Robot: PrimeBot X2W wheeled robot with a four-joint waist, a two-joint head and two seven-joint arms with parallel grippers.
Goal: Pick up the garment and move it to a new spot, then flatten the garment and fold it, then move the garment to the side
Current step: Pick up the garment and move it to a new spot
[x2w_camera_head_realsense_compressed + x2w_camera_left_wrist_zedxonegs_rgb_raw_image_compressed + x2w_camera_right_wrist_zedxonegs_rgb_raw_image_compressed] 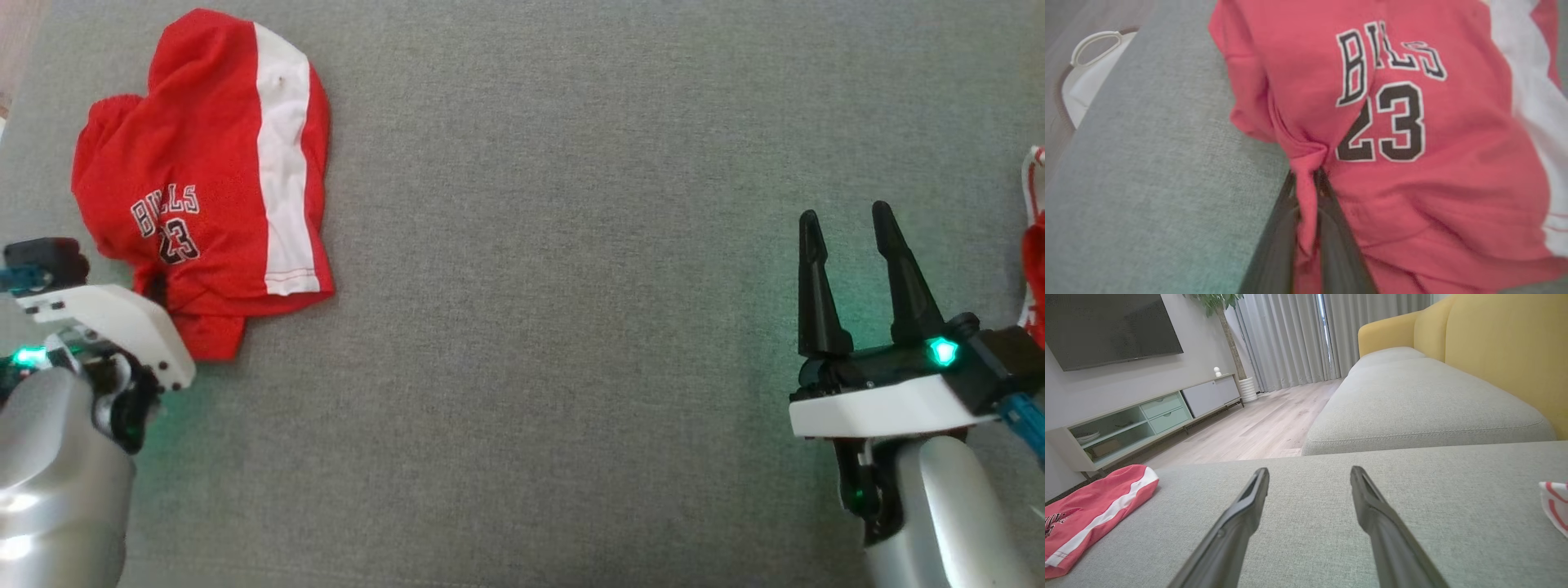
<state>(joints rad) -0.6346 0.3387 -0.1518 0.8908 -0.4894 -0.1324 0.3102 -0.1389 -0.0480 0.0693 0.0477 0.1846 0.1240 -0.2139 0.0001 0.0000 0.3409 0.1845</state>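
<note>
left jaws pinching garment (pixel 1453 171), right jaws apart

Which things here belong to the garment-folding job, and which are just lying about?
Job: red garment; left gripper, shut on its fold; right gripper, open; grey cushion.
Lying about: red-and-white cloth; white container; yellow sofa back; television.

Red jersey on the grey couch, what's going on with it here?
The robot seems to be starting to pick it up. Its left gripper has its jaws shut on a bunched fold of the red jersey, just below the number 23, while the jersey lies crumpled on the grey cushion. The right gripper hovers open over bare cushion, holding nothing. Another red-and-white cloth sits at the cushion's right edge.
</note>
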